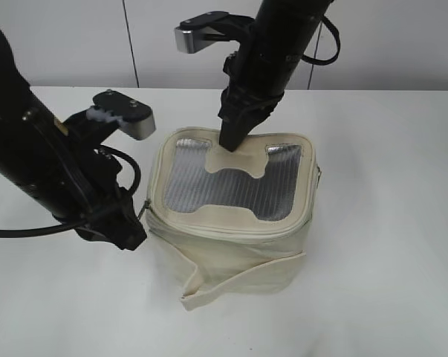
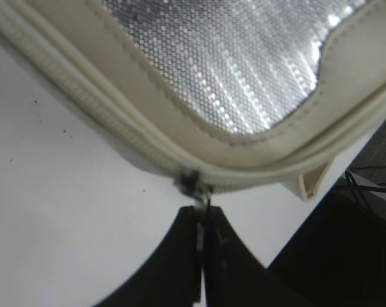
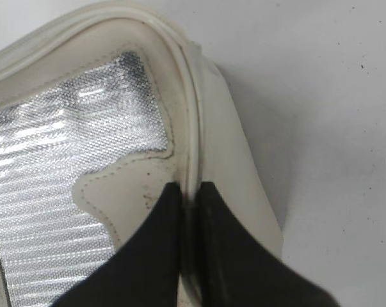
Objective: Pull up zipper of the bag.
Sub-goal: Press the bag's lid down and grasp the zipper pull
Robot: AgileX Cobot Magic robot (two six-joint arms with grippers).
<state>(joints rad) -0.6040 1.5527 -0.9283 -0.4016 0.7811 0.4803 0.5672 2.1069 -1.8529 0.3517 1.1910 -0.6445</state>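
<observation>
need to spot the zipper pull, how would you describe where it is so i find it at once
Start at the cream bag mid-table and follow the zipper track round its top rim to the corner nearest the left arm. There the left pincer is shut on the zipper pull, the only small dark metal piece on the cream rim.

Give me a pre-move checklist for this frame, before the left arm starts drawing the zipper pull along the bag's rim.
1. Left hand shut on the zipper pull: ok, its fingers meet right below the pull.
2. Right hand bracing the bag: ok, it is pinched on the far top rim.
3. Zipper track ahead of the pull free of folds: ok in the left wrist view; beyond that cannot tell.
4. Strap away from the track: ok, it hangs low on the front.
5. How far the zipper is already shut: cannot tell.
</observation>
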